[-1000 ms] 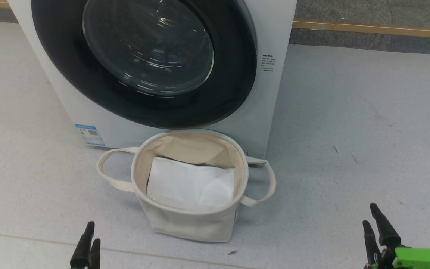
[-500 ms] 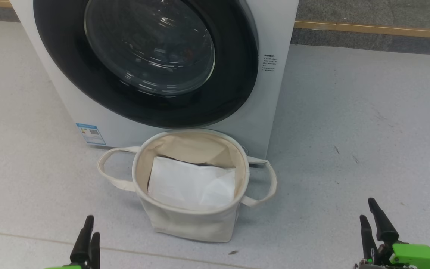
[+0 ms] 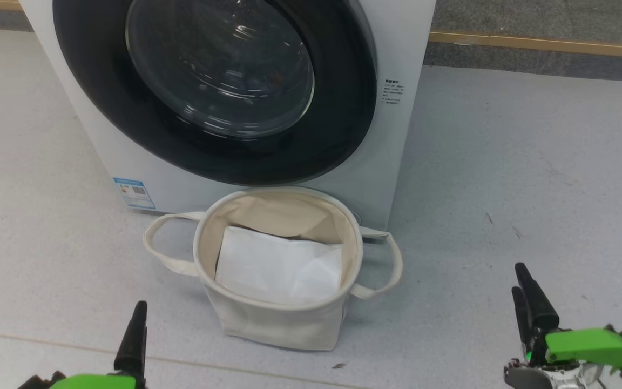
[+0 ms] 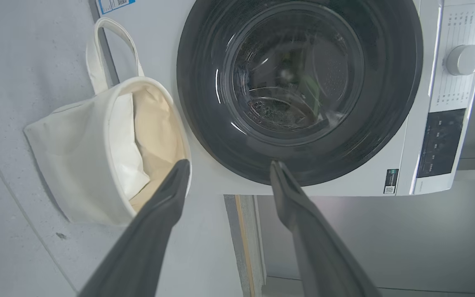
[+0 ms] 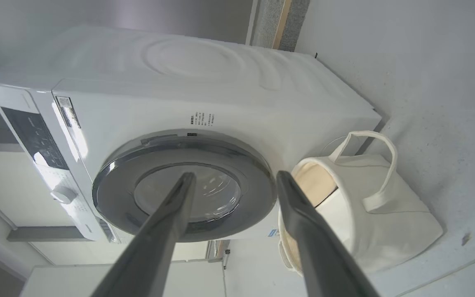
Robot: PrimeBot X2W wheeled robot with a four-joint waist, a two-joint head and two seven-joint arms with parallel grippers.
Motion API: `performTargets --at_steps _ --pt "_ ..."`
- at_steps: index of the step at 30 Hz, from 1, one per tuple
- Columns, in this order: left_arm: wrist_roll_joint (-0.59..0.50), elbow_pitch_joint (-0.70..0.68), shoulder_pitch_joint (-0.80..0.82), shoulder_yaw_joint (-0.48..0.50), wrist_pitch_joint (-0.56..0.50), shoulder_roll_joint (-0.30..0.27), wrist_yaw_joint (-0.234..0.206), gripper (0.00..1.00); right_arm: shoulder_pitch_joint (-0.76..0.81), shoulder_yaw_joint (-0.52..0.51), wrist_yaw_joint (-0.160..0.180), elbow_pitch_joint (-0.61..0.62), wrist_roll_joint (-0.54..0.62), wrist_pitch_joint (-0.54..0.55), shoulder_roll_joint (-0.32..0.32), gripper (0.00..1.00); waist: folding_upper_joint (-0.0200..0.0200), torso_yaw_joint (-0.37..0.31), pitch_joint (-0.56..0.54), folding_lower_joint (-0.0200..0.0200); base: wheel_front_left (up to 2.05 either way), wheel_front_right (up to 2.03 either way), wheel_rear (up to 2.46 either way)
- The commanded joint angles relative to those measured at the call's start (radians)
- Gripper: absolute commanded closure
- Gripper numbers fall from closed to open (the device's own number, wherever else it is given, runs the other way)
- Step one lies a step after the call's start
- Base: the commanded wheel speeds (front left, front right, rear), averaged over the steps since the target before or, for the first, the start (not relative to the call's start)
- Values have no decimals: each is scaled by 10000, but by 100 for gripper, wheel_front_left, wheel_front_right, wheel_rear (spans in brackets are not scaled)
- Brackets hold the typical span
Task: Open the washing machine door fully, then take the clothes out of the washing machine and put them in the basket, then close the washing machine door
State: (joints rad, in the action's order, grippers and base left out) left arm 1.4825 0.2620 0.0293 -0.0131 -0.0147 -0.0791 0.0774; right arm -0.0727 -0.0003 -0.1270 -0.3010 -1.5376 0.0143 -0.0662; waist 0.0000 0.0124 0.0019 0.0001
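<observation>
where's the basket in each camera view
head view: basket lower centre, just below the washing machine door.
left wrist view: basket at left, turned sideways, left of the door.
right wrist view: basket at lower right, right of the door.
shared landmark: the round glass door.

Left gripper (image 3: 136,324): 7 o'clock in head view, fingers toward 12, jaws spread wide, empty.
Right gripper (image 3: 518,281): 5 o'clock, fingers toward 12, jaws spread wide, empty.

one washing machine (image 3: 404,156), one basket (image 3: 273,324), two tools (image 4: 229,165) (image 5: 235,175)
</observation>
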Motion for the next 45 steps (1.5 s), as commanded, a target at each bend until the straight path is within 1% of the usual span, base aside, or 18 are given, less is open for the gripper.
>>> performTargets --at_steps 1,7,11,15,20,40,45 --pt "-410 -461 532 -26 127 -293 -78 0 -600 213 -16 417 606 -143 -246 0 0 9 -4 -1 0 0 0" --pt "-1900 -620 588 -505 329 -613 -229 0 -665 431 -17 534 2421 -325 -195 0 0 35 0 -1 0 0 0" --pt "-2957 -613 602 -786 448 -818 -371 0 -640 589 -18 520 3173 -443 -160 0 0 55 7 -1 0 0 0" --pt "-3930 -485 621 -1075 566 -977 -610 0 -650 742 -19 439 3894 -560 -218 0 0 79 -3 -1 0 0 0" --pt "-4612 -464 626 -1278 712 -1029 -726 0 -689 932 -20 398 4822 -706 -223 0 0 101 -12 -1 0 0 0" --pt "-6845 -817 680 -1668 1268 -1275 -1079 0 -822 1622 -25 1101 7159 -1263 -207 0 0 205 -80 -1 0 0 0" --pt "-7592 -965 694 -1842 1444 -1378 -1136 0 -865 1786 -26 1220 7958 -1428 -217 0 0 232 -66 -1 0 0 0"
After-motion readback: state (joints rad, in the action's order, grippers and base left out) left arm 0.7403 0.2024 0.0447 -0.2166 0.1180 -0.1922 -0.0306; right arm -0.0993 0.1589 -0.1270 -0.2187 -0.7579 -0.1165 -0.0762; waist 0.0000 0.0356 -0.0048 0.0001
